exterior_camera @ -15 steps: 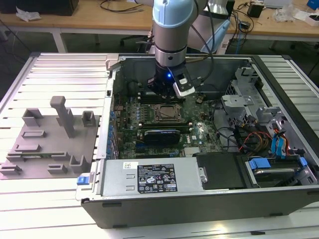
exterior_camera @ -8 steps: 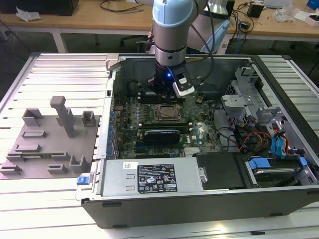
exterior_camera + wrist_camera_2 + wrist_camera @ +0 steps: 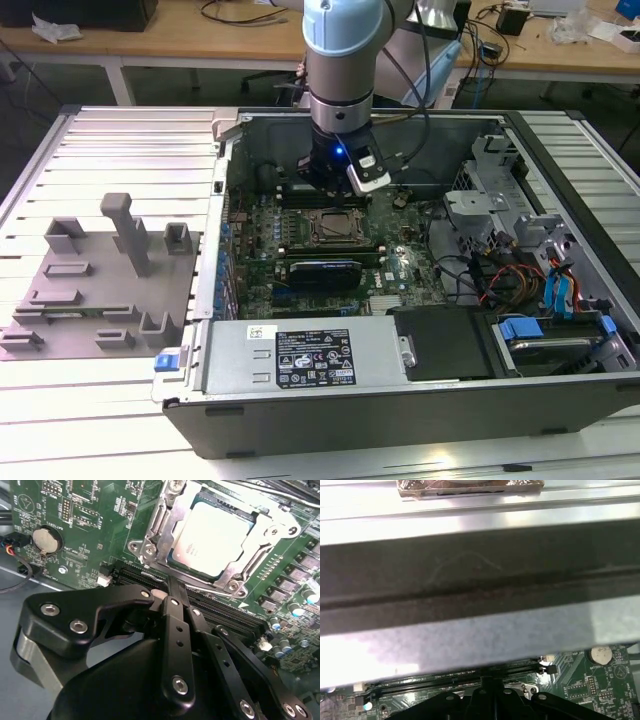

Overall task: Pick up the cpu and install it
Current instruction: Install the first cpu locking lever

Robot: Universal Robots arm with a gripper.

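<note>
The cpu (image 3: 210,540), a flat square chip with a pale silvery top, lies inside the metal-framed socket (image 3: 150,547) on the green motherboard (image 3: 90,545). In the second wrist view my gripper (image 3: 172,586) hovers just off the socket's edge, over the black memory slots. Its thin black fingers (image 3: 176,625) are pressed together with nothing between them. In the exterior view the gripper (image 3: 335,188) hangs inside the open computer case, just behind the socket (image 3: 335,228). The first wrist view shows the gripper's linkage (image 3: 490,702) below the case's dark wall (image 3: 480,580).
A grey fixture tray (image 3: 100,290) with upright posts lies on the slatted table at the exterior view's left. A power supply (image 3: 300,360) lines the case's near side. Drive cages and coloured cables (image 3: 530,290) fill the right. A coin cell (image 3: 46,539) sits on the board.
</note>
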